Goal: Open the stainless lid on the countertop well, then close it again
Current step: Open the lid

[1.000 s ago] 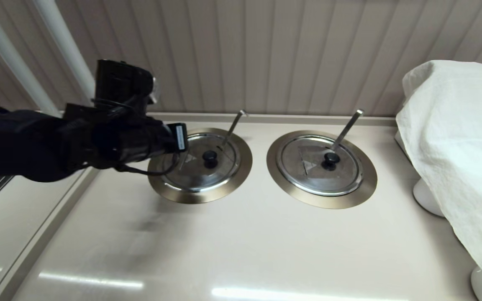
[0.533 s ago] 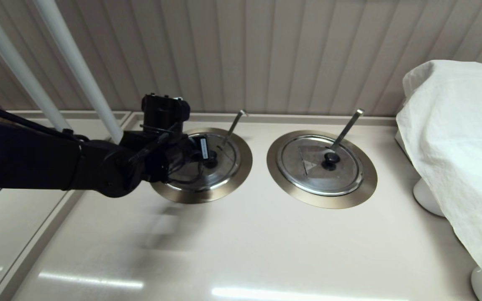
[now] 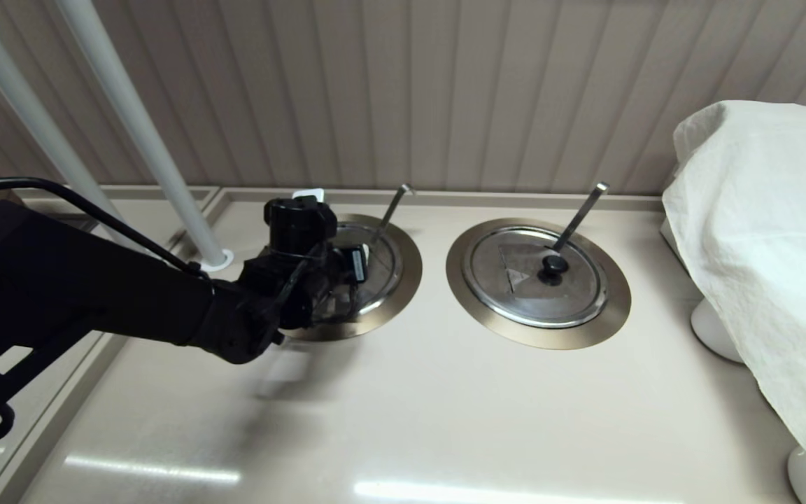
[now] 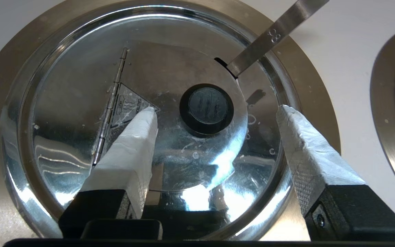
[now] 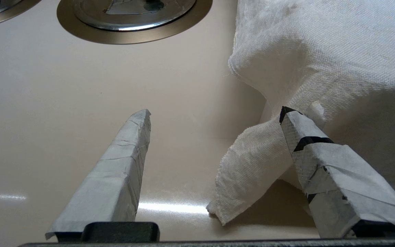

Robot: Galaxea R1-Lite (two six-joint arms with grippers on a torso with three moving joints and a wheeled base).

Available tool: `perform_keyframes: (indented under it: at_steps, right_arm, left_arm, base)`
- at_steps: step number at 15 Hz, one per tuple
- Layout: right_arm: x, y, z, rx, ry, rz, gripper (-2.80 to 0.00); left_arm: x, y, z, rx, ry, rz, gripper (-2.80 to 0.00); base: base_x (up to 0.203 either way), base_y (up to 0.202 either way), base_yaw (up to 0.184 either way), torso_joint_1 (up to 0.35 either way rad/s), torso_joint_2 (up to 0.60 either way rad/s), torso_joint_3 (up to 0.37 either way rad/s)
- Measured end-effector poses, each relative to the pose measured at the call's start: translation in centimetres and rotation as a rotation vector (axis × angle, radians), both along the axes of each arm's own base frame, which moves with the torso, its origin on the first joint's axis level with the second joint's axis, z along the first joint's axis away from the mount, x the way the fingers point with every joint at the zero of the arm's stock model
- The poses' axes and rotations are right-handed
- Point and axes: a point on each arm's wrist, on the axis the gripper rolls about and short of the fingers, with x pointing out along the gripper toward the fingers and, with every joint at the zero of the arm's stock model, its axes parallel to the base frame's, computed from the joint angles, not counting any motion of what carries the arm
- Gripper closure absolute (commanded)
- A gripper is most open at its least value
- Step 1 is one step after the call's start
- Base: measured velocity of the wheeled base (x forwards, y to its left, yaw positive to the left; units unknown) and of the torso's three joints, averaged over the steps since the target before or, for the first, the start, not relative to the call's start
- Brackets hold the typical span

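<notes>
From my station I see the stainless lid (image 4: 142,113) lying flat and closed in the countertop well (image 4: 315,103), the left one of two wells set into the beige counter (image 3: 403,420). In the left wrist view its black knob (image 4: 206,110) sits near the middle, a hinge line (image 4: 110,109) runs across the lid beside a faint triangle mark (image 4: 129,109), and a ladle handle (image 4: 269,36) comes up through a notch at the lid's edge and leans toward the back wall. My left gripper (image 4: 216,115) hangs just above this lid with its jaws spread wide and holding nothing; one taped finger (image 4: 132,151) is on the hinge side of the knob and the other toward the rim, so the knob lies between them, and I cannot tell whether either tip touches the steel. In the head view the black left arm (image 3: 95,294) reaches in from the left and hides most of the lid (image 3: 382,266). Just to the right is the twin lid (image 3: 536,276) in its own flange ring, also closed, with its own ladle handle (image 3: 581,213) sticking up. My right gripper (image 5: 214,115) hovers low over the counter near the front right, jaws wide apart and gripping nothing, one finger next to a fold of the white cloth (image 5: 321,51) draped over something at the right end.
</notes>
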Motion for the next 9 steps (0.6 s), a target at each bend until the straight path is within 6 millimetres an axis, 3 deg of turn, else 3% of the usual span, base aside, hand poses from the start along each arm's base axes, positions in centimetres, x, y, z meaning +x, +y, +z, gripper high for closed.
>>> perform_keyframes:
  at_steps: [4, 9]
  right_arm:
    - [0.0, 0.0, 0.0, 0.0, 0.0, 0.0, -2.8]
    - [0.0, 0.0, 0.0, 0.0, 0.0, -0.001, -2.8]
  left_arm:
    - [1.7, -0.7, -2.1, 0.013, -0.102, 0.065, -2.8]
    - [2.8, -1.3, -5.0, 0.04, -0.074, 0.096, -2.8]
  base:
    - [0.0, 0.0, 0.0, 0.0, 0.0, 0.0]
    - [0.0, 0.0, 0.0, 0.0, 0.0, 0.0]
